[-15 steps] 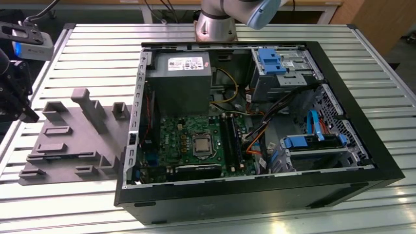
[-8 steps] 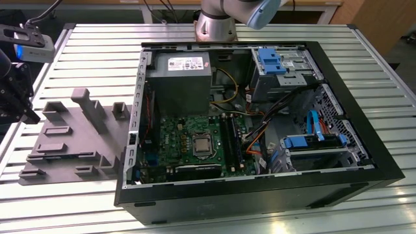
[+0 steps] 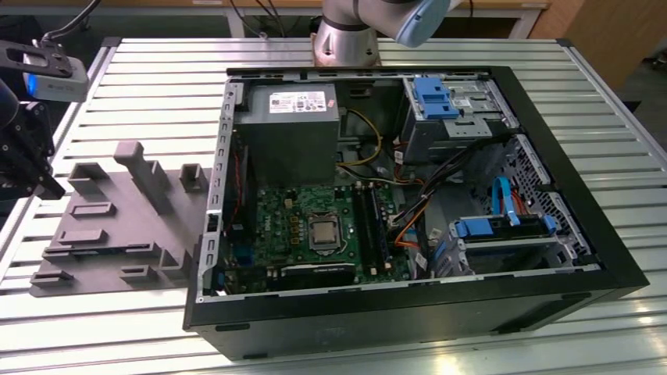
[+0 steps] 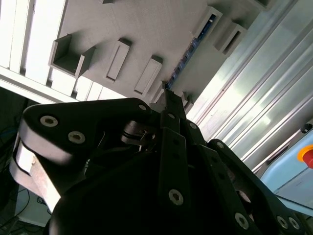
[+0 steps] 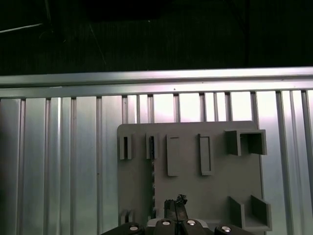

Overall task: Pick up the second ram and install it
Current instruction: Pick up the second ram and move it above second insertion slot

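The second ram [image 5: 152, 169] is a thin dark stick standing on edge in a slot of the light grey moulded tray [image 5: 215, 188]; in the second wrist view the ram [image 4: 188, 54] runs away from my fingertips. My gripper [image 5: 176, 203] hovers above the tray's near part, just beside the ram's end and apart from it. Its jaws are shut together with nothing between them, and its tip [image 4: 167, 93] is one narrow point. In the exterior view the gripper [image 3: 44, 186] is at the far left, over the tray's [image 3: 115, 234] outer edge.
An open computer case [image 3: 396, 297] lies to the tray's right in the exterior view, with the motherboard [image 3: 312, 226], black memory slots [image 3: 369, 223], power supply [image 3: 287, 133] and blue drive brackets [image 3: 433, 98] inside. The ribbed metal table [image 3: 136, 86] carries everything. The arm's base [image 3: 349, 35] stands behind.
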Controlling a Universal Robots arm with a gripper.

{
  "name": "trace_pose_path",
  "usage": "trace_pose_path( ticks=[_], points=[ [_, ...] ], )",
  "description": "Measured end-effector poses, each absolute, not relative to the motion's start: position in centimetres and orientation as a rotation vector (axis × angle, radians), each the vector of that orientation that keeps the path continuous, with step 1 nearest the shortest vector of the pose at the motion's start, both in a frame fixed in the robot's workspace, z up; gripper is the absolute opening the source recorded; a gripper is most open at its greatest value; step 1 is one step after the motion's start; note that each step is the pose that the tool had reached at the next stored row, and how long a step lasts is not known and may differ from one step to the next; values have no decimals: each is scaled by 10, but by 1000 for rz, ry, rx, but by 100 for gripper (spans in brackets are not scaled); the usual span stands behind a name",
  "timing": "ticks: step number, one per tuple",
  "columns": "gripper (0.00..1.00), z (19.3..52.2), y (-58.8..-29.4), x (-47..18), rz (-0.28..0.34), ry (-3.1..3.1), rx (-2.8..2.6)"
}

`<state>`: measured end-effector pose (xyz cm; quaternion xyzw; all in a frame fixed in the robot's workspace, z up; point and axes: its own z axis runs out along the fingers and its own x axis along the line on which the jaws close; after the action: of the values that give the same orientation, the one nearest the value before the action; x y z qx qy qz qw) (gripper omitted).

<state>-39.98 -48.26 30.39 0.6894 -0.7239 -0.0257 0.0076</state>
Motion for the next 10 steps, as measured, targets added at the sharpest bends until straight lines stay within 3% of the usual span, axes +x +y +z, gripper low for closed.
trace_pose_path(
  ticks=[10],
  points=[
    [11, 302, -483, -400, -80, -2263, 2155]
  ],
)
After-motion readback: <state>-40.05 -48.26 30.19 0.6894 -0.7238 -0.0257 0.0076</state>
